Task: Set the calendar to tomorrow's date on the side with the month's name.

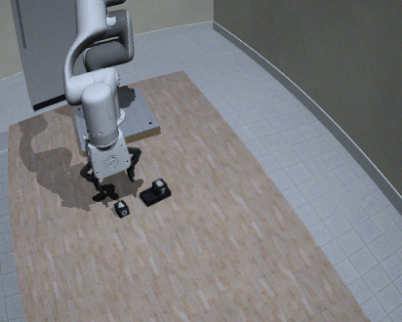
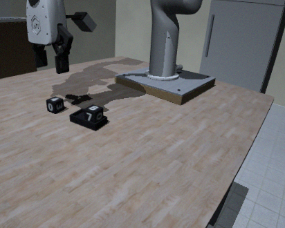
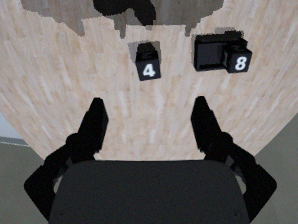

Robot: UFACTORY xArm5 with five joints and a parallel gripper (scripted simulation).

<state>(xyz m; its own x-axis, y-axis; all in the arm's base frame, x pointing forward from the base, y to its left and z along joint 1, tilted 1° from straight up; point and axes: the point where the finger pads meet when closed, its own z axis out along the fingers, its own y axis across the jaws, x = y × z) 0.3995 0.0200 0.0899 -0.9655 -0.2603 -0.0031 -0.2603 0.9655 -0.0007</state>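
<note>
A tiled room, its kind unclear, with a wood-patterned table [image 1: 196, 254] [image 2: 129, 166] [image 3: 120, 135] and a grey, handled cabinet [image 1: 47, 49] [image 2: 244, 38].

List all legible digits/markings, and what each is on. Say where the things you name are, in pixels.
"4": top of the loose cube [image 1: 122, 209] [image 2: 54, 105] [image 3: 148, 67]
"0": a side of that cube
"8": top of the cube in the tray [image 1: 159, 186] [image 2: 94, 113] [image 3: 239, 60]
"7": a side of the tray cube
Unclear: a sideways mark beside the "0", one beside the "7", the gripper's [image 1: 115, 184] [image 2: 52, 69] [image 3: 150, 107] logo.

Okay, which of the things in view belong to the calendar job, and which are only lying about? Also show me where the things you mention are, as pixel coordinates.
For the job:
- loose number cube [image 1: 122, 209] [image 2: 54, 105] [image 3: 148, 69]
- number cube in the tray [image 1: 160, 186] [image 2: 94, 113] [image 3: 239, 60]
- black tray [image 1: 155, 199] [image 2: 83, 123] [image 3: 209, 68]

Just lying about:
- nothing that I can see
</note>
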